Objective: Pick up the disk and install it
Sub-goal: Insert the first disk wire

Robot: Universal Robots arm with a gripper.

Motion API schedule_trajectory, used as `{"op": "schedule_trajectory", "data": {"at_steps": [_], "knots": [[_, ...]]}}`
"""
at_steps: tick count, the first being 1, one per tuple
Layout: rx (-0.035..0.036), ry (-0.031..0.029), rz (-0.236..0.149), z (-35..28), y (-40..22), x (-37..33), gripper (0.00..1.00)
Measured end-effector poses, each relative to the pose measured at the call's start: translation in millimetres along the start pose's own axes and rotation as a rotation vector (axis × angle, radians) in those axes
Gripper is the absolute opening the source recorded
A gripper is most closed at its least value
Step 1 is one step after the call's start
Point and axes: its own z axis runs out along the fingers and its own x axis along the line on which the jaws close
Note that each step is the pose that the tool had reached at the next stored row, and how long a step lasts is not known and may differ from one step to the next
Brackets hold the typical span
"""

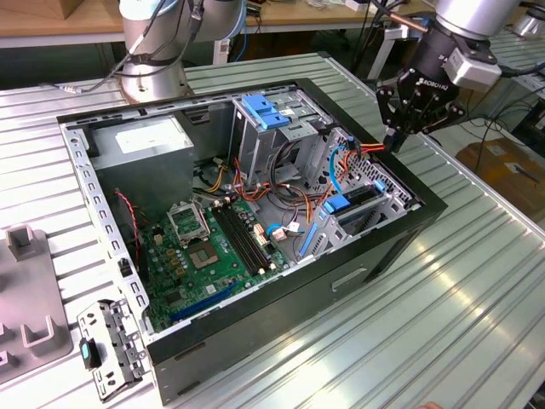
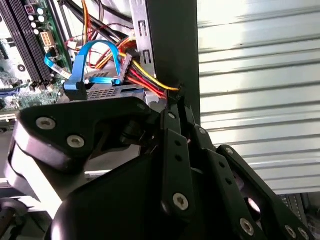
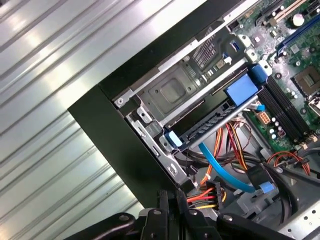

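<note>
Disk [image 1: 358, 203] in blue carrier seated in drive bay at open computer case's [image 1: 400, 247] corner, motherboard [image 1: 213, 247] toward exterior view's left, gripper [image 1: 398, 141] to its right over red-yellow power cables [image 1: 371, 148], fingers pinched together, holding the cables.

Ribbed metal table [image 1: 477, 281]; wooden benches [image 1: 51, 21] behind.

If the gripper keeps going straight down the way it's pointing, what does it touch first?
Probably the case's black wall, just under the gripper. The disk sits lower in its bay. Depth is uncertain.
</note>
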Motion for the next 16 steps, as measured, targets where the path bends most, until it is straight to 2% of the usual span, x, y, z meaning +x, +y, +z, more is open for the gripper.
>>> {"op": "schedule_trajectory", "data": {"at_steps": [3,8,9,10,12,13,16], "knots": [[-0.0004,0.0003,0.0,-0.1,0.4,-0.5,0.18],[-0.0004,0.0003,0.0,0.3,9.7,-12.3,0.18],[-0.0004,0.0003,0.007,0.5,9.8,-12.4,0.18],[-0.0006,0.0003,0.019,0.6,9.8,-12.4,0.18],[-0.0005,-0.0003,0.068,1.2,9.8,-12.5,0.18],[-0.0004,-0.0009,0.112,1.8,9.8,-12.5,0.18],[-0.0004,-0.0016,0.169,2.6,9.8,-12.5,0.18]]}}
